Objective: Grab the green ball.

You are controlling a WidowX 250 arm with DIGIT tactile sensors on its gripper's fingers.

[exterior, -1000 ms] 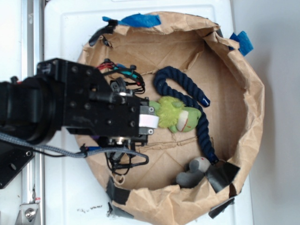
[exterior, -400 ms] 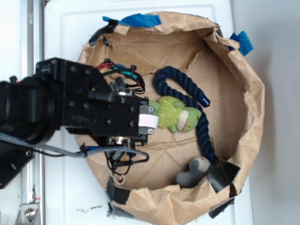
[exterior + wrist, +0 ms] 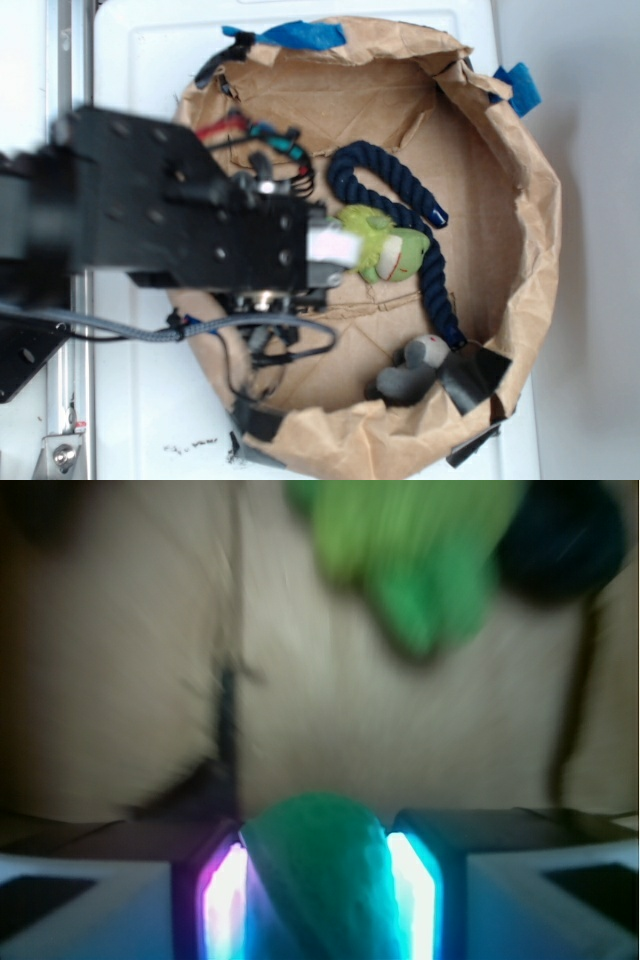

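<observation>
The green ball sits squeezed between my two glowing pads at the bottom of the wrist view, so my gripper is shut on it. In the exterior view the ball is hidden under the black arm, whose gripper hangs blurred over the left half of the brown paper basin, just left of the lime-green plush frog. That frog shows blurred at the top of the wrist view.
A dark blue rope curls round the frog. A grey plush toy lies near the basin's lower rim. Blue tape and dark tape patches mark the crumpled paper wall. Loose cables trail below the arm.
The arm has grown larger and blurred in the exterior view, with its gripper shifted slightly toward the frog. The frog, rope and grey toy have not moved.
</observation>
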